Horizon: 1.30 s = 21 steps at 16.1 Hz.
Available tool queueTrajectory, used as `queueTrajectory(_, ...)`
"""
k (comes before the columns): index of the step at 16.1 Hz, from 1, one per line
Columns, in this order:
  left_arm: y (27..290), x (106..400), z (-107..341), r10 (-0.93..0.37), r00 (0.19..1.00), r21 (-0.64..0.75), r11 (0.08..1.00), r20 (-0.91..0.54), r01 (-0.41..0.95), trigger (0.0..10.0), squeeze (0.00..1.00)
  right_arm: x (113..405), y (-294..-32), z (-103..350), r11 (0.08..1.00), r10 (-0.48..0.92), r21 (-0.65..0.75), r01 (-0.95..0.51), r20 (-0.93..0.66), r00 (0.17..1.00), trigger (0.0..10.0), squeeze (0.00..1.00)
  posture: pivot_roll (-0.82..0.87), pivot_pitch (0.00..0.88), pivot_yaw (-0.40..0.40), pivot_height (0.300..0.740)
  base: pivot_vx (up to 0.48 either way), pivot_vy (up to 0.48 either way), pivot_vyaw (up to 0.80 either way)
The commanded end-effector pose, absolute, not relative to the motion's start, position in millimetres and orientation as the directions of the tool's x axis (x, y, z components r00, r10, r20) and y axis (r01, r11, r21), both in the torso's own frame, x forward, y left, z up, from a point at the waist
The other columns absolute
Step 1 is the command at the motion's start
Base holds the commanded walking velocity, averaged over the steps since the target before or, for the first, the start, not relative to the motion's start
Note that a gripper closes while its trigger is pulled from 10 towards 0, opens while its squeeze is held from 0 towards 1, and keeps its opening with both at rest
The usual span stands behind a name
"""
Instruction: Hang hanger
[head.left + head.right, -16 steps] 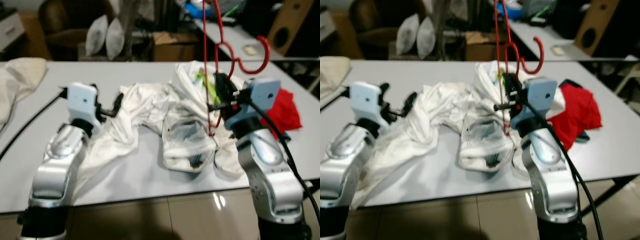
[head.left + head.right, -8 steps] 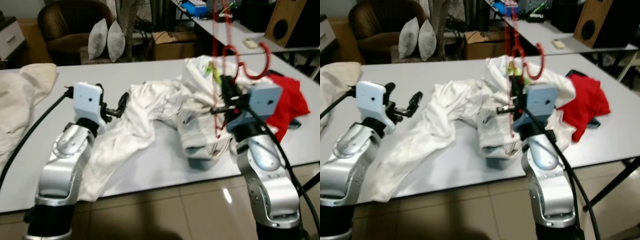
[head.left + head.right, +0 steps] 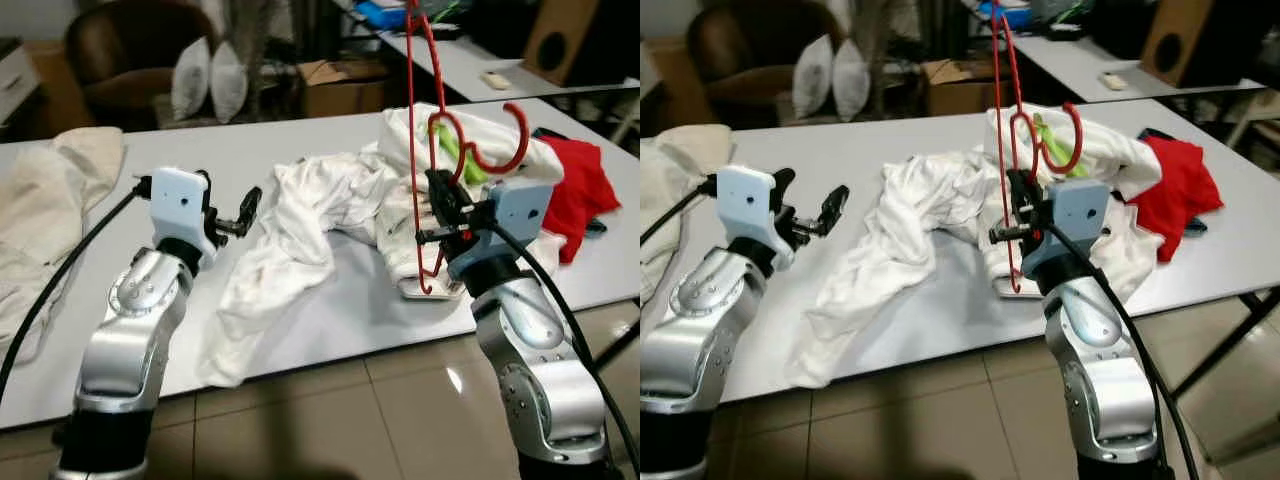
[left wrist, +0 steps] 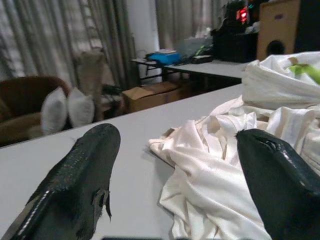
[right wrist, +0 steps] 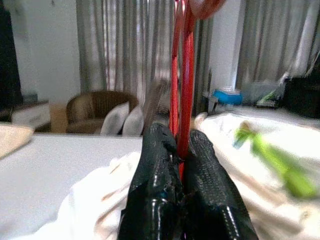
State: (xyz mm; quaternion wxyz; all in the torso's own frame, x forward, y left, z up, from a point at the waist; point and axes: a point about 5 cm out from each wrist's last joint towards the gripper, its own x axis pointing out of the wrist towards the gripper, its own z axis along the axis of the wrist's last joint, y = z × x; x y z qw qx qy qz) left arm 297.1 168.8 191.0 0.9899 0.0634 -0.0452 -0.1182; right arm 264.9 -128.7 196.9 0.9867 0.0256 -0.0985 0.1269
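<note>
A red wire hanger stands upright over the white table, its hook curling to the right. My right gripper is shut on the hanger's wire, and the two black fingers pinch the red wire in the right wrist view. A heap of white garments lies on the table behind and beside the hanger. My left gripper is open at the left end of the heap, holding nothing; its fingertips frame the white cloth.
A red cloth lies at the table's right end and a cream cloth at its left. The table's front edge runs just before my arms, with tiled floor below. A brown armchair with pillows, a cardboard box and another table stand behind.
The whole picture has shifted, so the camera has moved back and more floor shows. My right gripper stays shut on the hanger. The left gripper remains open.
</note>
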Motion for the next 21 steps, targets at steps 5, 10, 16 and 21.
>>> queueTrajectory(5,176,296,187,-0.203,0.978,0.129,0.972,0.054,0.195,10.0,0.0,264,-123,197,0.951,0.289,0.057,-0.303,0.176,0.941,10.0,0.0,-0.1,0.0,0.011,0.74,0.0,0.305,0.0)
queueTrajectory(10,182,294,181,-0.192,0.981,0.144,0.972,0.029,0.186,10.0,0.0,260,-123,187,0.954,0.292,0.019,-0.298,0.149,0.945,10.0,0.0,-0.1,0.0,0.012,0.74,0.0,0.306,0.0)
queueTrajectory(16,183,294,180,-0.196,0.98,0.157,0.969,0.025,0.189,10.0,0.0,258,-123,183,0.953,0.3,0.008,-0.304,0.138,0.944,10.0,0.0,-0.1,0.0,0.023,0.74,0.0,0.306,0.0)
queueTrajectory(21,179,295,182,-0.232,0.972,0.176,0.959,0.045,0.221,10.0,0.0,257,-121,179,0.948,0.315,-0.005,-0.317,0.124,0.941,10.0,0.0,-0.1,0.0,0.026,0.74,0.0,0.124,0.0)
